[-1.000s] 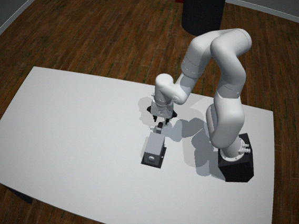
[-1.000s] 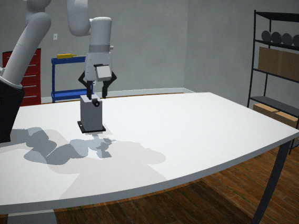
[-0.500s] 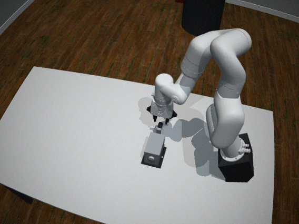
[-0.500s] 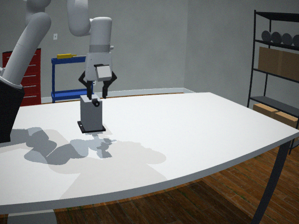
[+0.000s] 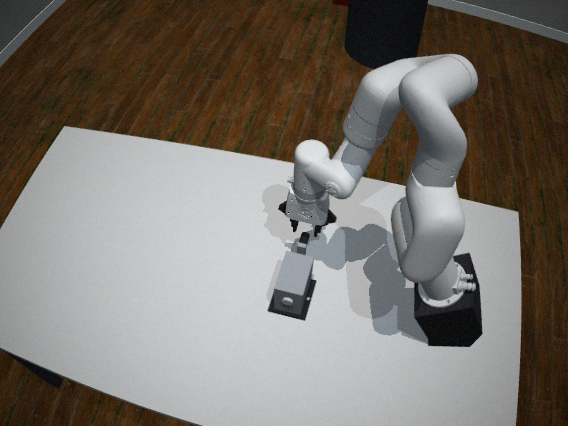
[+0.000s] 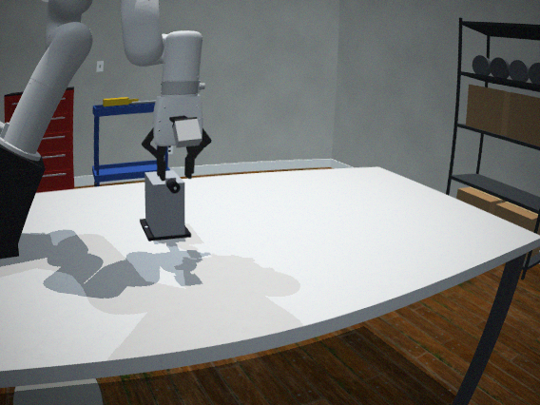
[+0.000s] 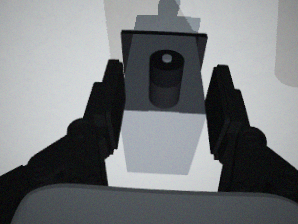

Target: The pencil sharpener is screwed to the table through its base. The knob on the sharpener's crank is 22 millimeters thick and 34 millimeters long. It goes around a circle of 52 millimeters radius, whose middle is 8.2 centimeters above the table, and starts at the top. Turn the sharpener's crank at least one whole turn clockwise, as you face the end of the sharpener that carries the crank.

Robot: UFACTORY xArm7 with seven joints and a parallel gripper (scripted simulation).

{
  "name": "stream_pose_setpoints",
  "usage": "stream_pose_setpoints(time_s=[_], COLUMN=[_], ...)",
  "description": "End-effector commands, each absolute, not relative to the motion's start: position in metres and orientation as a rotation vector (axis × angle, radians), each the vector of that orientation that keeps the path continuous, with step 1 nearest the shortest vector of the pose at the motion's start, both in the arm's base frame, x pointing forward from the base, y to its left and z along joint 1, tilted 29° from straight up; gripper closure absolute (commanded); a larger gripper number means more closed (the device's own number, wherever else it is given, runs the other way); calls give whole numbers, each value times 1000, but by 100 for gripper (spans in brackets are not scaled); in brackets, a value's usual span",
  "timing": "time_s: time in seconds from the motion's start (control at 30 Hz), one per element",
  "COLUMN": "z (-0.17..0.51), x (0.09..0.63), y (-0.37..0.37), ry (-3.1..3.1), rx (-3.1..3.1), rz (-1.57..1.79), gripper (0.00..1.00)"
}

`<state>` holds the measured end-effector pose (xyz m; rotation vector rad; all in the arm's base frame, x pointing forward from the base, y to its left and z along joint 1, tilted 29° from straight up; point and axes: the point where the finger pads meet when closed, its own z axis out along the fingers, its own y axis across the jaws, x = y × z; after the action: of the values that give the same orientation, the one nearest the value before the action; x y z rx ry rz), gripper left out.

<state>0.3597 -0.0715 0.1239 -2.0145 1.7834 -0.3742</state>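
The grey pencil sharpener (image 5: 294, 277) (image 6: 163, 209) (image 7: 160, 143) stands upright on its dark base (image 5: 287, 311) near the middle of the white table (image 5: 125, 225) (image 6: 333, 223). Its dark crank knob (image 5: 304, 238) (image 6: 172, 186) (image 7: 165, 83) sits at the top of its circle, on the end that faces the table's far edge in the top view. My gripper (image 5: 305, 230) (image 6: 176, 176) (image 7: 166, 81) points straight down over the knob. Its two black fingers stand on either side of the knob, with a clear gap on each side in the wrist view. The gripper is open and holds nothing.
The arm's black pedestal (image 5: 447, 310) stands on the table's right side. Off the table are a dark shelf rack (image 6: 494, 119) with boxes, a blue cart (image 6: 119, 138) and a red cabinet (image 6: 62, 138) by the back wall.
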Motion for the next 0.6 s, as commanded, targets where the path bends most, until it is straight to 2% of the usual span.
stream_pose_setpoints(time_s=[0.0, 0.57], z=[124, 112], x=[361, 367], y=[-72, -70], ry=[1783, 1783], rx=[-2013, -2013], rz=[-377, -377], gripper=[46, 46])
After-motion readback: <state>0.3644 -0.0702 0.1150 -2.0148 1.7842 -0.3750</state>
